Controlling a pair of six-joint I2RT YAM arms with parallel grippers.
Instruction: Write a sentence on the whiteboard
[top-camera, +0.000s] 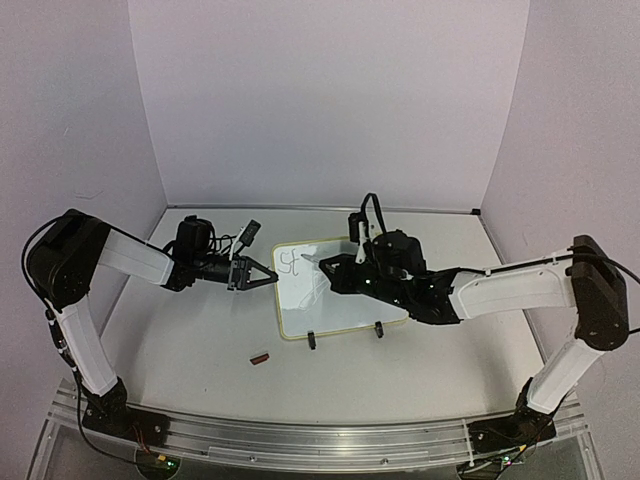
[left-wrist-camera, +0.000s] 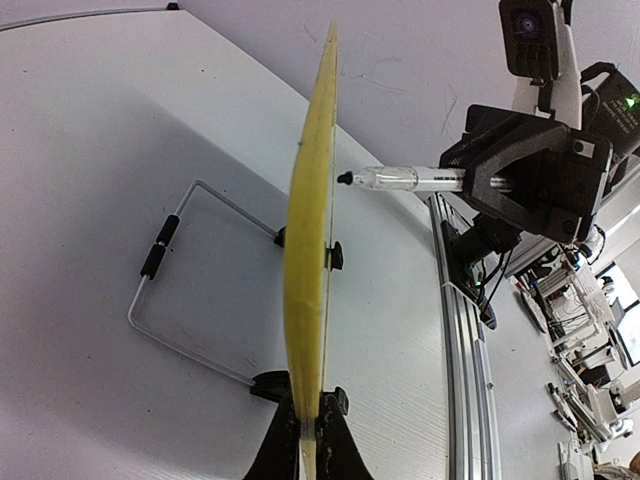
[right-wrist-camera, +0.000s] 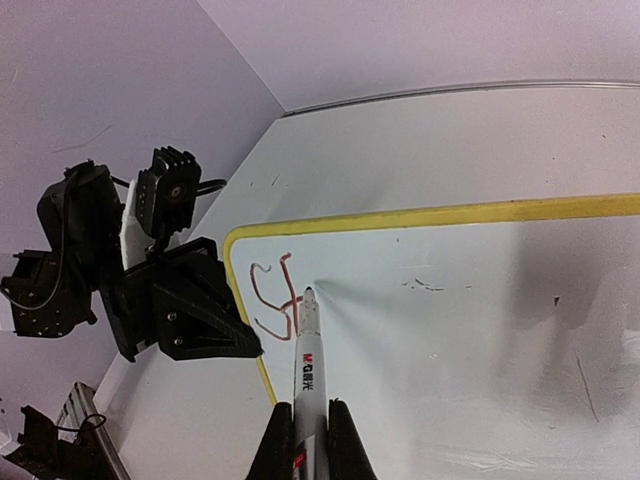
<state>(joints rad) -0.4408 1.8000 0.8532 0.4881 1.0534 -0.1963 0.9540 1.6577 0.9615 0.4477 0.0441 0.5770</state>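
Note:
The whiteboard (top-camera: 345, 300) stands tilted on its wire stand at the table's middle, white with a thin yellow frame (right-wrist-camera: 450, 213). My left gripper (top-camera: 268, 275) is shut on its left edge, and the left wrist view shows the board edge-on (left-wrist-camera: 310, 250) between the jaws (left-wrist-camera: 310, 405). My right gripper (right-wrist-camera: 305, 435) is shut on a white marker (right-wrist-camera: 308, 365). The marker's tip rests on the board just right of the sentence (right-wrist-camera: 275, 300), which reads only "St" in reddish strokes near the top left corner. The marker (left-wrist-camera: 400, 179) also shows in the left wrist view, meeting the board's face.
A small red-brown marker cap (top-camera: 261, 357) lies on the table in front of the board. Two black clips (top-camera: 312, 340) hold the board's lower edge, and the wire stand (left-wrist-camera: 165, 245) reaches out behind it. An aluminium rail (top-camera: 300, 440) runs along the near edge.

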